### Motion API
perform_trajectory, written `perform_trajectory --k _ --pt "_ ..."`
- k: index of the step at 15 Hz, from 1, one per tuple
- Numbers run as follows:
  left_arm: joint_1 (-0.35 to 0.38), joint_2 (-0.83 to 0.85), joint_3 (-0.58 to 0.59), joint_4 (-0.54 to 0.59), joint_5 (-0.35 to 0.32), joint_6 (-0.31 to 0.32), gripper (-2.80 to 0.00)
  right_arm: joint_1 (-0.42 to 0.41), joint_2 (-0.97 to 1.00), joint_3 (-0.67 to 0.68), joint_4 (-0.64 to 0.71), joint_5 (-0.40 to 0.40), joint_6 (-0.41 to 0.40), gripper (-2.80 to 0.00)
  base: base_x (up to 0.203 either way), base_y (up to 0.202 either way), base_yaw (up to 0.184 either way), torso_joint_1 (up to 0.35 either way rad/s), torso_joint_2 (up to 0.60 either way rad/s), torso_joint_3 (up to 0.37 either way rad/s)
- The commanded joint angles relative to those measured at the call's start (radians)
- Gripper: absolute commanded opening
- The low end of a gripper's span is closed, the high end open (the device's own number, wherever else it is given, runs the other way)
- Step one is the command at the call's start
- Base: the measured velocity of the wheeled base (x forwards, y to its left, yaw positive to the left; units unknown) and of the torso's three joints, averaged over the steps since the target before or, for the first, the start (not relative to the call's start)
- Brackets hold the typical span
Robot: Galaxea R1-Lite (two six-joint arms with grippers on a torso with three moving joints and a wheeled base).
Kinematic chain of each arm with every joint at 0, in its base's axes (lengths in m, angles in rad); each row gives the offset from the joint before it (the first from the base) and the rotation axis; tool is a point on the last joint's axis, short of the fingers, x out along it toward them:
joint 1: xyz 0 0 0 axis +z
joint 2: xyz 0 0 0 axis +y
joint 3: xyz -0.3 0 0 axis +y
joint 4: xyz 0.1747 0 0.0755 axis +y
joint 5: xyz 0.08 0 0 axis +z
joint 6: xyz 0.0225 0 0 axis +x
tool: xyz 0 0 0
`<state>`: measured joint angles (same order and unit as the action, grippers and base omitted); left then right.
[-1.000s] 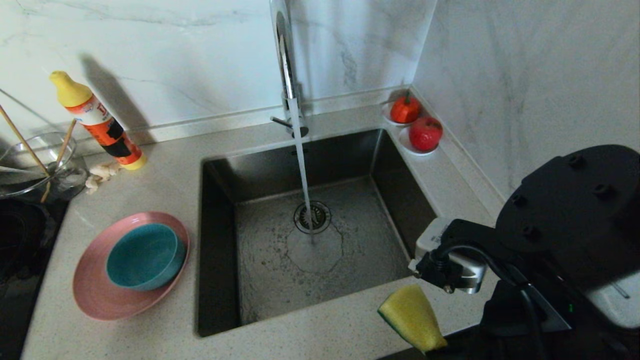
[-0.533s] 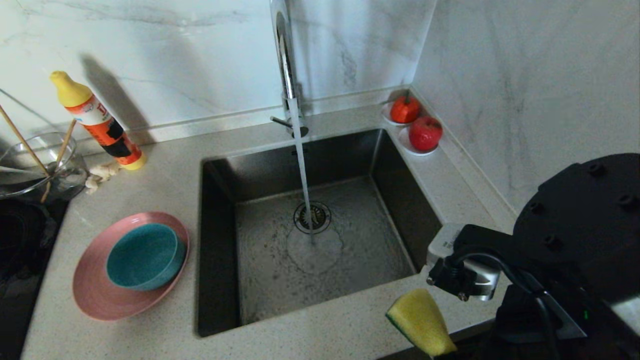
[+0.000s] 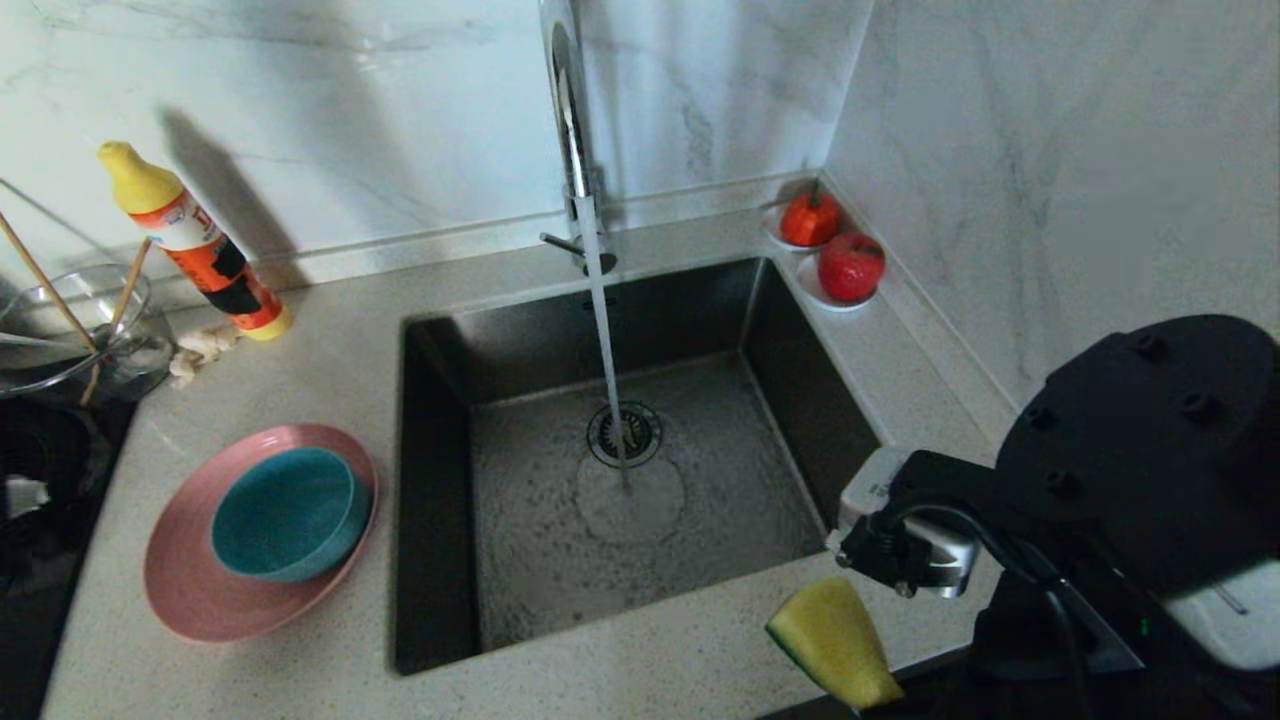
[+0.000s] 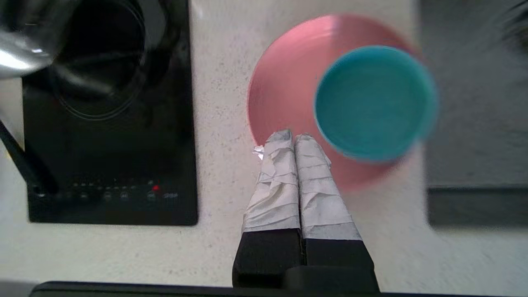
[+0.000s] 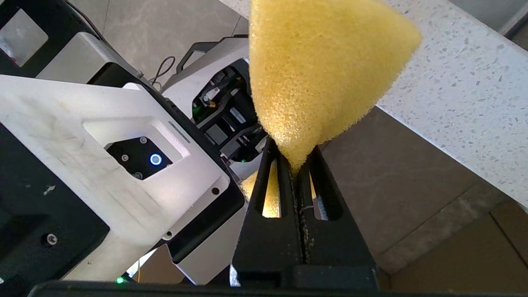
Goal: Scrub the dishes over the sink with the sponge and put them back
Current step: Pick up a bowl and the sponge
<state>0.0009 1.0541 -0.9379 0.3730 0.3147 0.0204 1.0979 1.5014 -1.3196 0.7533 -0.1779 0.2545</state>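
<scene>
One pink plate carrying one teal bowl, two chopsticks in glass, right gripper pinching one sponge, left gripper fingers pressed together, empty.

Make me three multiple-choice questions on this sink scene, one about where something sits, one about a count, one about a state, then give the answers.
1. Where is the teal bowl?
A. in the sink
B. on the pink plate
C. beside the red fruit

2. How many red fruits stand at the sink's far right corner?
A. one
B. two
C. four

3. What is the right pincer doing?
A. standing open and empty
B. pinching a chopstick
C. pinching the sponge

Answers: B, the bowl sits on the plate, left of the sink; B, two fruits on white saucers; C, the right wrist view shows the sponge's end squeezed between the shut fingers.
</scene>
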Motion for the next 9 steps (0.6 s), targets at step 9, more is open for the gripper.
perform_trajectory --k 9 --pt "0.077 0.621 -0.289 0.050 -0.010 -0.264 -2.80 0.000 0.030 -0.023 0.006 -0.002 0.010 -2.80 0.000 0.000 0.000 0.000 0.00 0.000"
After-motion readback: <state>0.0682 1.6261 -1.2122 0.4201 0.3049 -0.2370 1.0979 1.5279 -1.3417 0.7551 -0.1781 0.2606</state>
